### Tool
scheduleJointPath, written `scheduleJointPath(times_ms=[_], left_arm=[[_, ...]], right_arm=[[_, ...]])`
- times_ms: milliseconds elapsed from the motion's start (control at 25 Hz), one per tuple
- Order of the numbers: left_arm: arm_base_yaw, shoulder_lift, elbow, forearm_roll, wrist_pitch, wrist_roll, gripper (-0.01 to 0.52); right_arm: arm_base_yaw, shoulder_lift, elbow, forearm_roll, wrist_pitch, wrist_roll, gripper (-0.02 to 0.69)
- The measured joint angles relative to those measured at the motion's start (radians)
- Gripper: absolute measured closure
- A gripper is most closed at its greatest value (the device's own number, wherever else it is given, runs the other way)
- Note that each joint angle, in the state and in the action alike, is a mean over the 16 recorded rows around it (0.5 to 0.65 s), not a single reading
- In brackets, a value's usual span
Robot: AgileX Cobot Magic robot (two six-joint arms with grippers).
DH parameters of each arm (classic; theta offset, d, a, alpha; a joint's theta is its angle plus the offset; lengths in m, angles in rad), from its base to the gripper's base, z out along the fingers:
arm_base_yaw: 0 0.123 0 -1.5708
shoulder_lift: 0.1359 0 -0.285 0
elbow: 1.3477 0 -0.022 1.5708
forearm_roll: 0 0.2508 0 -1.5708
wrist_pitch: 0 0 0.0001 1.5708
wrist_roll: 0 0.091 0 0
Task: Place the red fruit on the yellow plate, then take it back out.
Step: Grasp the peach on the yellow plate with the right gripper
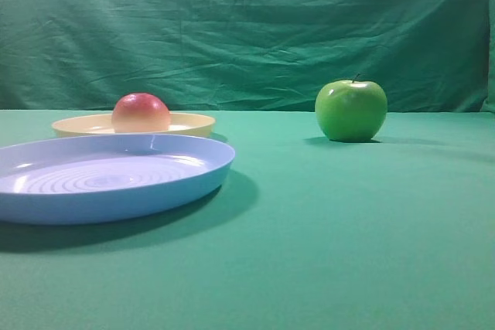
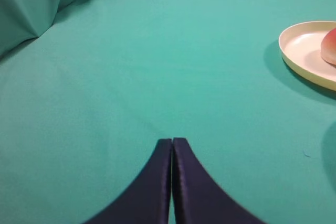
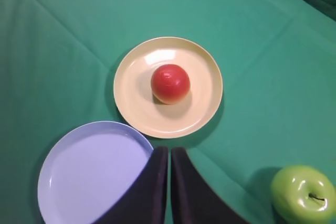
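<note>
The red fruit sits near the middle of the yellow plate, so the placing half looks done and the taking-out half is in hand. The right fingers are pressed together and hold nothing; the fruit lies straight ahead of their tips, apart from them, and seemingly well below, though height is hard to judge from above. The left fingers are also closed and empty over bare desk, with the plate off to their right. Next, the right fingers should open, descend around the fruit and close on it.
</note>
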Motion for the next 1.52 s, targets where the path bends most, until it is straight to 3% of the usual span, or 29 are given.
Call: scheduleJointPath(times_ms=[960,1240,1520], left_arm=[[0.0,0.0,0.0,0.0,0.0,0.0,0.514],[0.0,0.0,0.0,0.0,0.0,0.0,0.514],[0.0,0.0,0.0,0.0,0.0,0.0,0.514]], right_arm=[[-0.021,-0.531,0.384,-0.286,0.08,0.261,0.665],[-0.112,-0.693,0.548,-0.295,-0.022,0.276,0.665],[-0.268,-0.877,0.781,-0.262,-0.233,0.277,0.665]])
